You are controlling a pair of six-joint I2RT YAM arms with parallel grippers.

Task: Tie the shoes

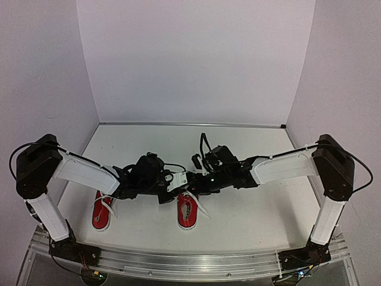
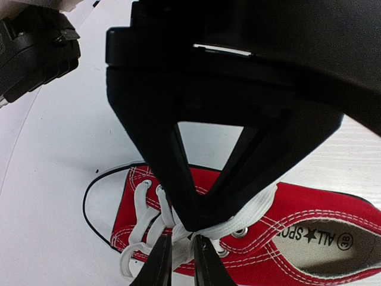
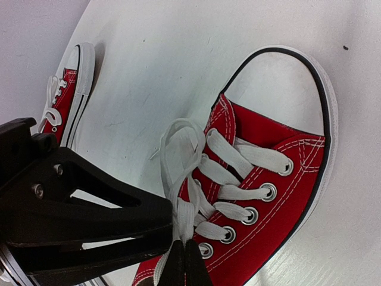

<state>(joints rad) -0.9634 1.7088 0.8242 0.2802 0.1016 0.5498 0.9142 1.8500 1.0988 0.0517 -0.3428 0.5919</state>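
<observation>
Two red shoes with white laces lie near the front edge: one on the left (image 1: 101, 213), one in the middle (image 1: 186, 214). Both grippers meet over the middle shoe (image 2: 297, 220). My right gripper (image 3: 184, 253) is shut on a strand of its white lace (image 3: 189, 217) just above the eyelets. A lace loop (image 3: 178, 143) lies beside the tongue. My left gripper (image 2: 183, 256) has its fingers slightly apart, with lace lying in the gap. The right gripper's black body (image 2: 202, 179) fills that view and hides the knot area. The other shoe (image 3: 70, 89) lies untouched.
White table (image 1: 250, 149) with white walls on three sides. A metal rail (image 1: 190, 262) runs along the near edge by the arm bases. The left arm's finger (image 3: 77, 202) crowds the right wrist view's lower left.
</observation>
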